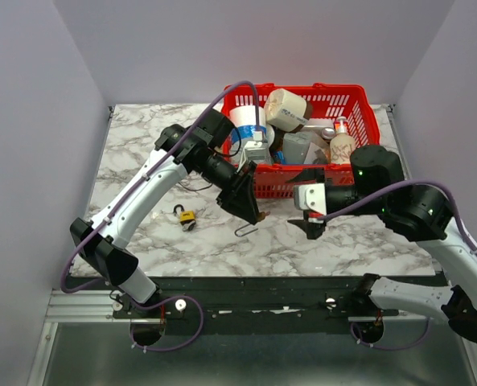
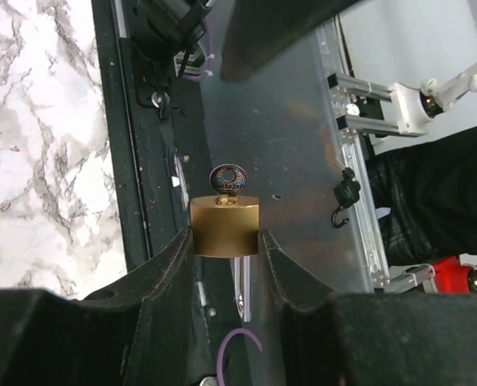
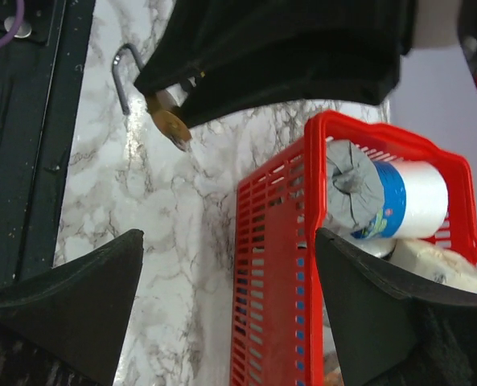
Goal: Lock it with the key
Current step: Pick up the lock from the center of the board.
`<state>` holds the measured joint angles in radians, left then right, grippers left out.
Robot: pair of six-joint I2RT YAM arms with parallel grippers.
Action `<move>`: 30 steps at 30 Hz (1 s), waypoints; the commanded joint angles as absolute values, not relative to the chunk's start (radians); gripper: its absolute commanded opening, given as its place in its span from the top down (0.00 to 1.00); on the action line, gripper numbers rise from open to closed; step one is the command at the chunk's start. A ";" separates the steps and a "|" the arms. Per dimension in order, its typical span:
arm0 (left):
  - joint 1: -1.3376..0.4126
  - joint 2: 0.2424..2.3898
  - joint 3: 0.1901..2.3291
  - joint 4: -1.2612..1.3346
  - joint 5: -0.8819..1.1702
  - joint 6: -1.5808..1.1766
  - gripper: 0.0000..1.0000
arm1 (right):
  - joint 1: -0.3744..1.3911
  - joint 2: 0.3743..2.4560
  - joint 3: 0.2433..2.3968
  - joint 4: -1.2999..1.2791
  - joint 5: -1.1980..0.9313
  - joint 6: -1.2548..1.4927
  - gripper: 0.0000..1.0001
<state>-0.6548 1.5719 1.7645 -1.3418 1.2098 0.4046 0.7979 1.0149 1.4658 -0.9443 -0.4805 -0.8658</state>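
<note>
- Currently my left pincer (image 2: pixel 226 238) is closed onto the brass padlock (image 2: pixel 226 228), one finger on each side face. The lock is held clear of the marble table (image 1: pixel 141 153).
- The key (image 2: pixel 228 178) sits in the keyway on the end facing away from my wrist. Only its round head is showing.
- The shackle (image 2: pixel 240 291) runs out the opposite end, back between my fingers. From the right wrist view it looks open with one leg free, but I cannot be sure.
- My right pincer (image 1: pixel 310 227) stands wide open and holds nothing. It is near the lock and points at it, but does not touch it.
- Risk 1: the key head is small. If the right fingers close off-centre, they may push the key sideways or draw it out rather than turn it.
- Risk 2: I hold the body on two smooth faces only. Turning force on the key could spin the lock in my grip or slip it out, and it would drop to the table.
- Risk 3: if the shackle leg is not seated, turning the key will lock nothing. Seating it comes first.
- Risk 4: the two pincers work close together, so a crooked approach could knock finger against finger.
- Further out, the red basket (image 1: pixel 359 100) lies just behind both wrists, so a wide swing could clip its wall.
- A small yellow-and-black object (image 1: pixel 187 215) lies on the table to the left; it looks like another padlock.
</note>
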 commanded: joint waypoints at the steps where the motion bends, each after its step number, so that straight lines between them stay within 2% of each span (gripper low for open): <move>1: -0.672 1.557 1.744 -1.506 1.296 0.379 1.00 | 0.925 1.041 1.459 -0.856 -0.322 -0.916 0.15; 4: -0.687 1.557 1.732 -1.506 1.281 0.376 1.00 | 0.985 1.097 1.494 -0.900 -0.302 -0.920 0.30; 6: -0.696 1.552 1.720 -1.493 1.279 0.356 1.00 | 1.009 1.126 1.496 -0.904 -0.275 -0.928 0.33; 7: -0.699 1.551 1.715 -1.491 1.282 0.354 1.00 | 1.031 1.134 1.497 -0.914 -0.253 -0.946 0.37; 26: -0.698 1.554 1.695 -1.471 1.305 0.339 1.00 | 1.184 1.169 1.513 -1.032 -0.253 -0.959 0.40; 30: -0.698 1.562 1.697 -1.453 1.310 0.316 1.00 | 1.186 1.198 1.540 -1.019 -0.250 -0.945 0.44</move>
